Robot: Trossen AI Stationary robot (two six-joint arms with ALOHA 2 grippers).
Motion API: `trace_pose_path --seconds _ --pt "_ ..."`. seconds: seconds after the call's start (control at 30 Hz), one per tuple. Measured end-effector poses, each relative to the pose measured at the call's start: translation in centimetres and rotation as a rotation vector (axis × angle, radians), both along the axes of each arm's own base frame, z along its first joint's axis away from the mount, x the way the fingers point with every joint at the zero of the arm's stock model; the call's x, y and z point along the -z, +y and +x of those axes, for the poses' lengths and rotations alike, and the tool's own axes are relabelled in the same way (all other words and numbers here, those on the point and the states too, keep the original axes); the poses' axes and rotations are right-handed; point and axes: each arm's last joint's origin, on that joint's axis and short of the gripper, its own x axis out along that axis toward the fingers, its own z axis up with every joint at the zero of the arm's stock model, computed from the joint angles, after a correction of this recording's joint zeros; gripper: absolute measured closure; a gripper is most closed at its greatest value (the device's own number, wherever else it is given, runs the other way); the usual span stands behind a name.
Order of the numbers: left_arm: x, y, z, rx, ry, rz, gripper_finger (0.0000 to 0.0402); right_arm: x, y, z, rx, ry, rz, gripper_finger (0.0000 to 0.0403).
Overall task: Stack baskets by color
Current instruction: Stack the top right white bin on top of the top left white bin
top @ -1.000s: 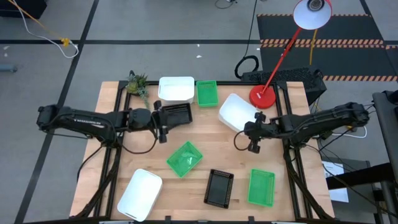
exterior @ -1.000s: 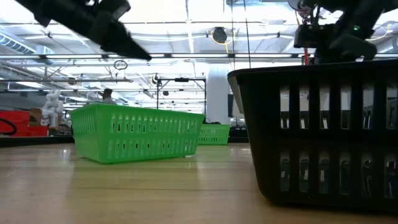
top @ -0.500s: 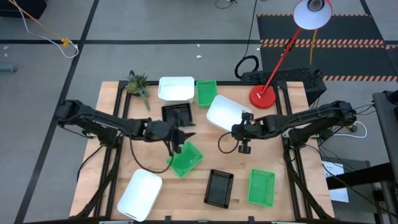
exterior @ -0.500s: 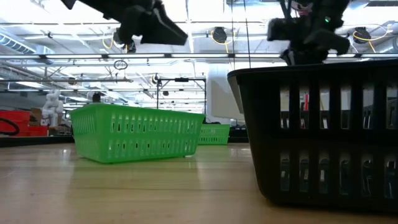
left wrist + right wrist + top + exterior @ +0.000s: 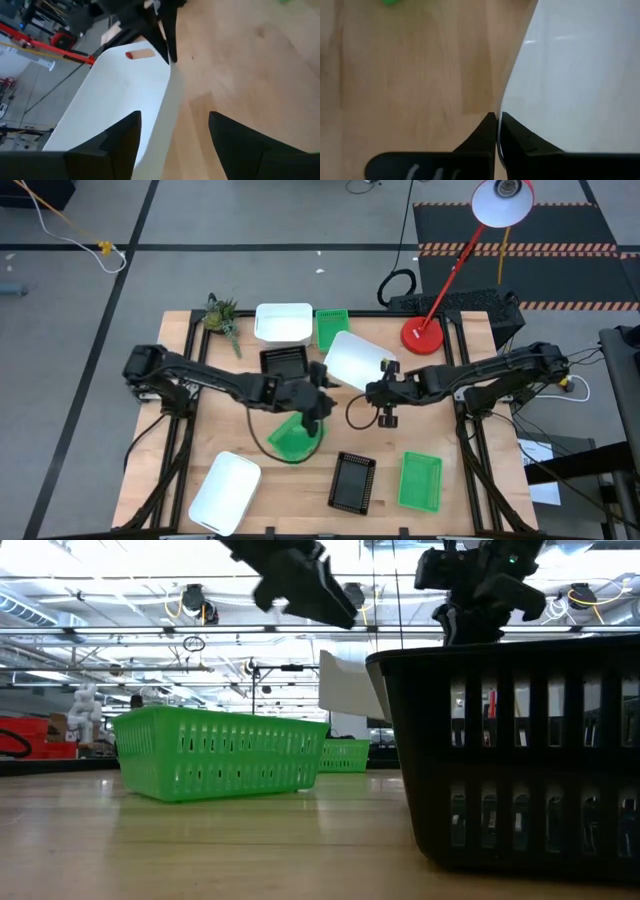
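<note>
My right gripper (image 5: 372, 387) is shut on a white basket (image 5: 350, 360), which is held tilted above the table's middle and also shows in the low view (image 5: 350, 685). My left gripper (image 5: 325, 388) is open over a green basket (image 5: 295, 440). In the left wrist view its fingers (image 5: 122, 145) stand on either side of the white basket's rim edge (image 5: 167, 105), and no touch shows. A black basket (image 5: 285, 363), a white basket (image 5: 283, 323) and a green basket (image 5: 332, 328) rest on their bottoms at the far side. My right gripper pinches the white basket's rim (image 5: 501, 111) between its two shut fingers, on the side facing the table's near right. The fingers slant down from the table's right. The basket is lifted clear of the table and tilted, its open side facing up and toward the left.
A white basket (image 5: 225, 492) lies at the near left, with a black basket (image 5: 352, 480) and a green basket (image 5: 420, 480) toward the near right. A red lamp base (image 5: 422, 335) stands at the far right and a plant sprig (image 5: 222, 315) at the far left.
My left gripper has left the black basket at the far side, swung toward the table's right and near edge, rolled, and reached the white basket above the green one. My right gripper has carried the white basket toward the table's left, away from the lamp base, and slightly up.
</note>
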Motion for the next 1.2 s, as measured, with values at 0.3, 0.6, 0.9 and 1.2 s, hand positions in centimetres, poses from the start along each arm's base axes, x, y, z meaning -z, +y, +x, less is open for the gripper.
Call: trace_pose_path --seconds 0.3,0.6,0.9,1.2 --pt "1.9 0.3 3.7 -0.027 0.066 0.026 0.0196 -0.4 0.4 0.6 -0.042 -0.067 -0.030 0.0397" --pt "3.3 1.6 4.4 -0.072 0.102 0.018 0.0258 -0.4 0.7 0.7 -0.062 -0.075 -0.036 0.0397" --pt "3.6 2.6 4.1 -0.107 0.139 0.000 0.0311 -0.5 1.2 0.6 -0.095 -0.074 -0.071 0.0397" --pt "3.6 2.4 4.2 -0.078 0.146 0.020 0.0368 -0.5 1.2 0.6 -0.097 -0.072 -0.076 0.0397"
